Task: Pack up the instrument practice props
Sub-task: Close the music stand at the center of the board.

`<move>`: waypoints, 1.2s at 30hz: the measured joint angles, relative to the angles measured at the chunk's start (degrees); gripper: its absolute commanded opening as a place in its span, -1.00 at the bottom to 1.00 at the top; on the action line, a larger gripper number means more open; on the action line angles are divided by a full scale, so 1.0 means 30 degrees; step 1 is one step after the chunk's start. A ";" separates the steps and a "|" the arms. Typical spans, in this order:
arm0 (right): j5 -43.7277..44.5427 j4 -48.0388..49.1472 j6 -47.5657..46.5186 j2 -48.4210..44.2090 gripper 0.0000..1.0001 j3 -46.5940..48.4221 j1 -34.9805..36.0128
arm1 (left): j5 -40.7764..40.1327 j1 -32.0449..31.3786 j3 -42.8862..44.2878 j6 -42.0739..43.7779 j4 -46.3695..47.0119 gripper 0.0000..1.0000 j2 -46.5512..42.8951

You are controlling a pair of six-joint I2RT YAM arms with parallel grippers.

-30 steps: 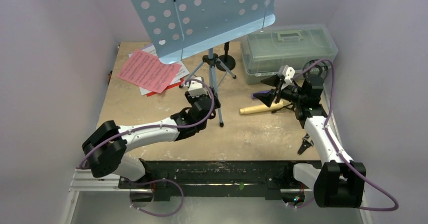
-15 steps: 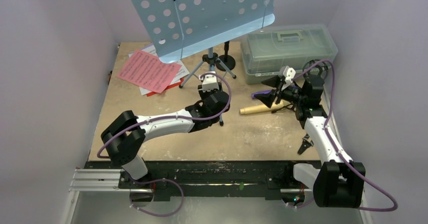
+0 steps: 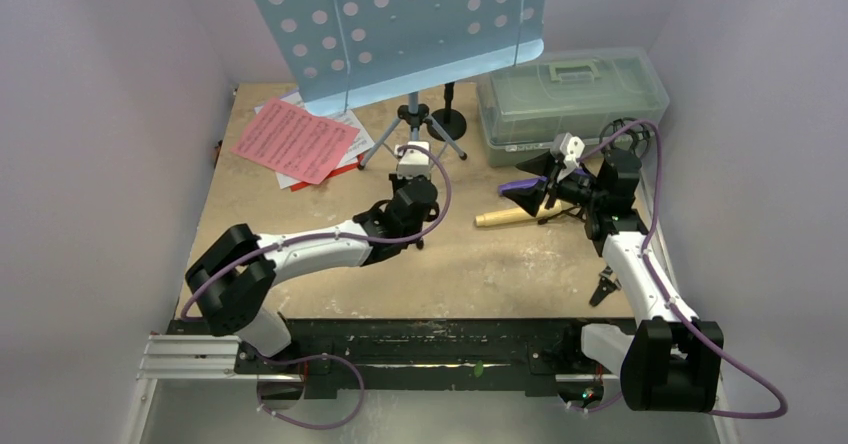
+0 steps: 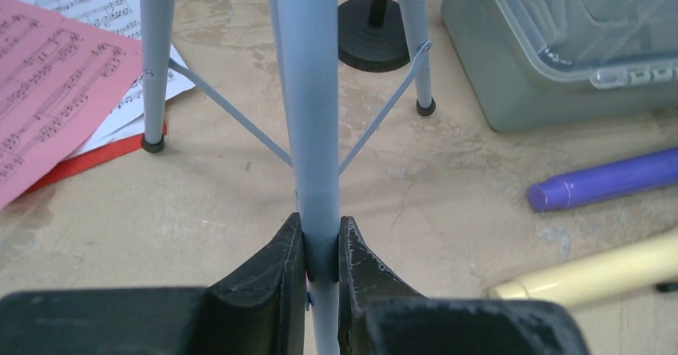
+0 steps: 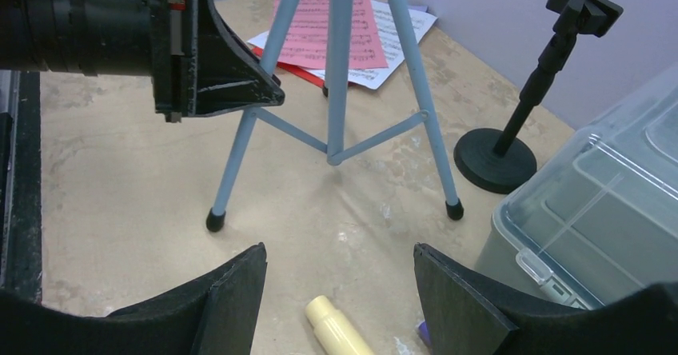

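Observation:
The light-blue perforated music rest (image 3: 400, 24) stands at the back on its tripod legs (image 3: 415, 129). My left gripper (image 3: 412, 161) is shut on the near leg (image 4: 316, 131), both pads pressed against the tube (image 4: 321, 223). My right gripper (image 3: 528, 189) hangs open (image 5: 340, 259) over the cream microphone (image 3: 510, 216) (image 5: 340, 327). The purple microphone (image 4: 608, 181) lies just behind the cream one. A pink sheet of printed music (image 3: 295, 139) lies on white sheets and a red folder (image 3: 322, 177) at the back left. A black mic holder (image 3: 448, 119) stands behind the tripod.
A translucent grey-green box (image 3: 570, 89) with a handle sits shut at the back right, close to the mic holder (image 5: 512, 143). A small black microphone clip lies by the right arm near the front edge. Purple walls close in on three sides.
My left gripper has closed on the tripod's near leg. The rest's panel has shifted slightly left and up. The right arm has stayed still.

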 measured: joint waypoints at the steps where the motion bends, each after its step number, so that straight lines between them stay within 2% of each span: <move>1: -0.0007 0.0000 -0.0007 0.0000 0.43 0.0000 0.0000 | 0.0328 0.0058 -0.0452 0.0401 0.0255 -1.00 -0.0408; 7: -0.0452 0.0000 -0.0131 0.0000 0.44 -0.0073 0.0000 | 0.2120 0.0153 -0.2586 0.2710 0.0685 -1.00 -0.2761; 15: -0.0911 0.1523 0.0539 0.0430 0.49 -0.0656 0.0874 | 0.4539 0.0124 -0.3147 0.4204 0.1333 -1.00 -0.3614; 19: -0.0692 0.2098 0.1137 0.2127 0.49 0.0138 0.2674 | 0.5435 0.0124 -0.3497 0.3993 0.1515 -1.00 -0.3854; 22: -0.0393 0.3402 0.2047 0.3869 0.49 0.1100 0.3162 | 0.5807 0.0175 -0.3759 0.3650 0.1552 -1.00 -0.4087; 29: 0.0007 0.9741 0.3417 0.7213 0.49 0.1654 0.3366 | 0.6411 0.0809 -0.4007 0.2572 0.1457 -1.00 -0.4401; 33: -0.0095 1.4513 0.5748 0.9355 0.47 0.1945 0.3774 | 0.6615 0.1311 -0.4080 0.1683 0.1552 -1.00 -0.4510; 36: -0.0160 1.6546 0.6929 1.0688 0.45 0.2725 0.4146 | 0.6776 0.1523 -0.4124 0.1552 0.1515 -1.00 -0.4626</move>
